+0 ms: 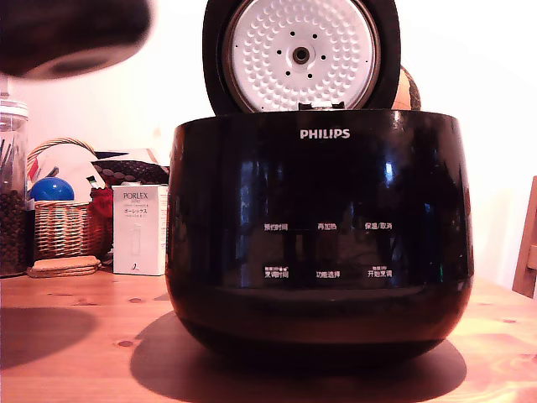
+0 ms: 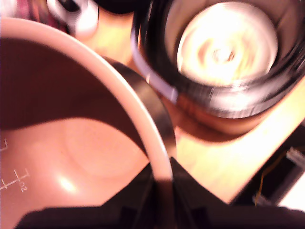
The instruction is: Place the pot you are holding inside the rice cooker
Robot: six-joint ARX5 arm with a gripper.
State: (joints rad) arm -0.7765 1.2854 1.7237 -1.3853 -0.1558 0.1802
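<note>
The rice cooker (image 1: 319, 235) stands on the wooden table, glossy black, with its lid (image 1: 300, 54) hinged up and the dimpled white inner plate facing the camera. The dark pot (image 1: 71, 38) hangs blurred in the air at the exterior view's upper left, above and beside the cooker. In the wrist view my gripper (image 2: 162, 188) is shut on the pot's thin rim (image 2: 143, 119), one finger inside and one outside. The pot's smooth inside (image 2: 71, 143) shows level marks. The cooker's open cavity (image 2: 224, 52) lies beyond the rim, blurred and bright. The arm is hidden in the exterior view.
On the exterior view's left stand a glass jar of dark grains (image 1: 12, 193), a wicker basket (image 1: 63, 227) with a blue ball (image 1: 52, 189), a white PORLEX box (image 1: 139, 228) and a cork coaster (image 1: 64, 266). A wooden chair part (image 1: 527, 243) shows at the right edge.
</note>
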